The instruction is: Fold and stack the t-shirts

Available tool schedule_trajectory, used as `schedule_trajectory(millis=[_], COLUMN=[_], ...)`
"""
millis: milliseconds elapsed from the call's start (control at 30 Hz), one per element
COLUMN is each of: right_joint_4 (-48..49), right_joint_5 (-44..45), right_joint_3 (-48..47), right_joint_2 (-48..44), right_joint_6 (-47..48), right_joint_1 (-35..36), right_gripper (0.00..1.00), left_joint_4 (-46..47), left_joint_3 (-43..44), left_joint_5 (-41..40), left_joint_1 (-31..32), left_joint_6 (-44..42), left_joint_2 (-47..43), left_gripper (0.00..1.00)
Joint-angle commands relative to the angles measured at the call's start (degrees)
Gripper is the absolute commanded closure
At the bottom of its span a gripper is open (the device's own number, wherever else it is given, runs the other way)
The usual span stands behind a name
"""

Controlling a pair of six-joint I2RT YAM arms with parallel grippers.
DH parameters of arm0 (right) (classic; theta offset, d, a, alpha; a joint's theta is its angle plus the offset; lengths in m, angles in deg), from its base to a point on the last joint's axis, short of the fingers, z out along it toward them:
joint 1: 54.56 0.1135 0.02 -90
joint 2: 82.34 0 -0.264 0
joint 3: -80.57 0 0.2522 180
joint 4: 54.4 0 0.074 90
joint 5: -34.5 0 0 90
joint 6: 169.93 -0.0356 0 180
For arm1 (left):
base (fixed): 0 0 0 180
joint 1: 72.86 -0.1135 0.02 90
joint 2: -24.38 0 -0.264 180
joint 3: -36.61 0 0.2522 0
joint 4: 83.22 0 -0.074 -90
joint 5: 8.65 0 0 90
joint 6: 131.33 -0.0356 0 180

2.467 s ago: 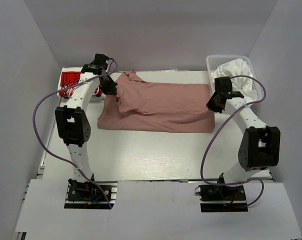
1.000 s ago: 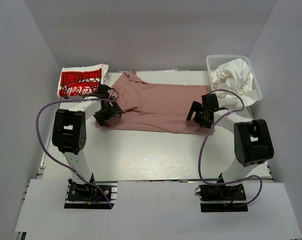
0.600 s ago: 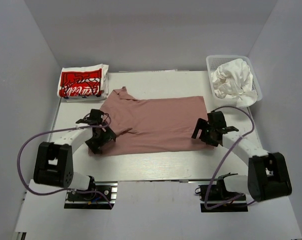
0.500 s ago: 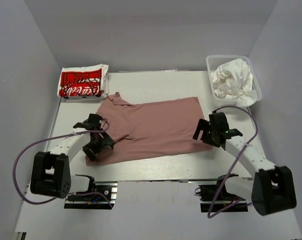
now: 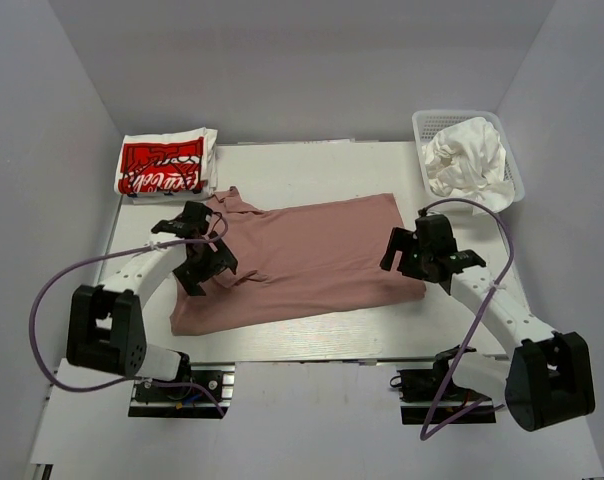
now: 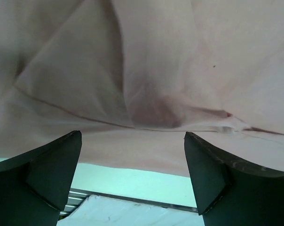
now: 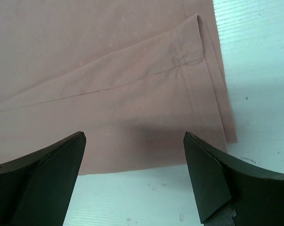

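Dusty-pink cotton t-shirt spread on white table. Left gripper over collar end, jaws released. Right gripper over hem corner, jaws released.

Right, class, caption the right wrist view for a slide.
Open right gripper hovers over a hemmed corner of the pink t-shirt on the table.

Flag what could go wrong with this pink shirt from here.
1. The pink shirt lies skewed, with creases bunched under the open left end effector; folding now would probably press them in.
2. Its near-left corner sits close to the table's front edge, so a nearward pull could drag it off.
3. The open right end effector hovers over a layered hem and may pinch only one layer.
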Motion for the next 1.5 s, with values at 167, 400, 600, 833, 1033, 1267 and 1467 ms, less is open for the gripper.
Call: schedule_trajectory(millis=[167, 400, 600, 833, 1033, 1267, 1467], right_joint_4=[2.7, 2.7, 3.2, 1.9, 1.2, 3.2, 5.1], right_joint_5=[-1.0, 0.5, 2.3, 3.5, 4.6, 4.7, 5.5], right_joint_3=[-3.0, -3.6, -4.4, -4.1, -3.2, -6.5, -12.1], right_joint_2=[2.4, 2.7, 1.3, 0.4, -1.6, 0.5, 5.9], right_joint_6=[0.7, 0.8, 1.4, 1.0, 1.7, 4.0, 4.6], right_joint_1=[0.1, 0.0, 0.0, 0.0, 0.0, 0.1, 0.1], right_gripper=[0.10, 0.10, 0.10, 0.10, 0.10, 0.10, 0.10], left_joint_4=[10.0, 17.6, 14.8, 11.1, 9.4, 13.9, 8.7], left_joint_3=[-0.9, 4.4, 21.6, 38.6, 38.2, 34.8, 49.7], left_joint_5=[3.7, 0.9, 0.1, 0.0, -0.6, -3.8, -14.4], left_joint_1=[3.1, 3.7, 3.1, 2.5, 3.2, 2.7, 3.3], left_joint_6=[-2.1, -3.4, -6.1, -7.8, -9.7, -12.5, -14.9], left_joint_2=[3.7, 13.0, 24.1, 29.7, 29.1, 23.8, 32.7], left_gripper=[0.01, 0.01, 0.01, 0.00, 0.00, 0.00, 0.00])
